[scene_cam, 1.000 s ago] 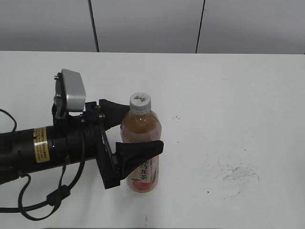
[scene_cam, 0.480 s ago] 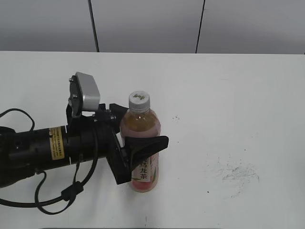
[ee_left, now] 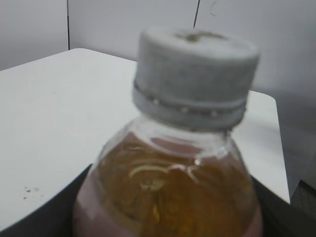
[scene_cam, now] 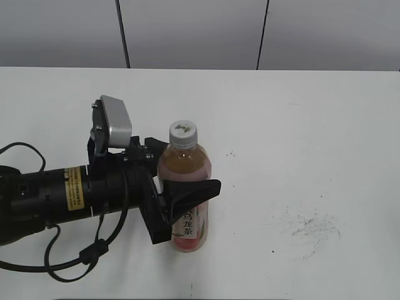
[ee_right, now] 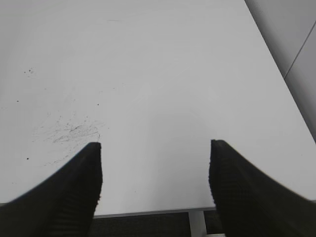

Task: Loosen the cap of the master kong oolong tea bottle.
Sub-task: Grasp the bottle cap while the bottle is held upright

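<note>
The master kong oolong tea bottle [scene_cam: 190, 228] stands upright on the white table, amber tea above a pink label. Its white-grey cap [scene_cam: 184, 132] sits on the neck. My left gripper [scene_cam: 189, 166] comes in from the left and is shut on the bottle's upper body, one black finger in front and one behind. The left wrist view shows the cap [ee_left: 195, 74] close up over the amber shoulder of the bottle [ee_left: 168, 187], with the left gripper's fingers [ee_left: 168, 219] at both lower corners. My right gripper [ee_right: 155, 168] is open and empty over bare table; the exterior view does not show it.
The white table [scene_cam: 300, 125] runs back to a grey panelled wall. A patch of dark scuff marks [scene_cam: 309, 228] lies to the right of the bottle and shows in the right wrist view [ee_right: 69, 131]. The table's near edge [ee_right: 148, 211] is under the right gripper.
My left gripper has pushed right along the bottle and closed its fingers onto it over the last second. In the last half second almost nothing moved.
</note>
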You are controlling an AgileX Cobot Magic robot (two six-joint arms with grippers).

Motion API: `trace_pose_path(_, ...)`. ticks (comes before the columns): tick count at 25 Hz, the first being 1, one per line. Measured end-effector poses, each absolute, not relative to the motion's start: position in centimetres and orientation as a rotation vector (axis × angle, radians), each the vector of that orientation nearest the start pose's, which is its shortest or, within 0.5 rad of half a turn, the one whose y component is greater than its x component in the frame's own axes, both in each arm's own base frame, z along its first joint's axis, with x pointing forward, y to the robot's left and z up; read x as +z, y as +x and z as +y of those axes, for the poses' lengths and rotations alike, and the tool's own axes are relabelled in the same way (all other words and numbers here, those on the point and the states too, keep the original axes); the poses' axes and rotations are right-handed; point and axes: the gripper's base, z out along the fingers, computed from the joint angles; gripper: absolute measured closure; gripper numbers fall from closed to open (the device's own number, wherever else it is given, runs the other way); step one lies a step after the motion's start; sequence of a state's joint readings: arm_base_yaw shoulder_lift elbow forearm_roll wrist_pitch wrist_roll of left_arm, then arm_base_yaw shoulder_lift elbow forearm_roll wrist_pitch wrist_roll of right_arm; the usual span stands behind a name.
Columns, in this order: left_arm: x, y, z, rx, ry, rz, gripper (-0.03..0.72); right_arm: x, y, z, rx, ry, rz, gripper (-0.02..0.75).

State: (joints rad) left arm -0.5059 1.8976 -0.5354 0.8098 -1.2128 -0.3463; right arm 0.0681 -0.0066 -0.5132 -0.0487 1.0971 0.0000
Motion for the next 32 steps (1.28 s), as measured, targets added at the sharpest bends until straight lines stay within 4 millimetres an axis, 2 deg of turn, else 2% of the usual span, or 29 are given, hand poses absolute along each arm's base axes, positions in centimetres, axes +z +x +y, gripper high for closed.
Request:
trace_pose_path(20,13.1,22.1,-19.3,-1.014,0.987,1.543,0.244,27.8,-0.9,-0.5,-0.016,-0.066,2.059,0.230)
trace_pose_path(24,13.1,22.1,-19.3,-1.014,0.987,1.543,0.244,28.3,-0.8,-0.4,-0.009,-0.076,2.034,0.252)
trace_pose_path(28,13.1,22.1,-19.3,-1.014,0.987,1.543,0.244,30.3,1.4,0.5,0.004,-0.243,2.034,0.300)
trace_pose_path(32,13.1,22.1,-19.3,-1.014,0.987,1.543,0.244,32.4,5.0,2.0,0.101,-0.424,2.114,0.318)
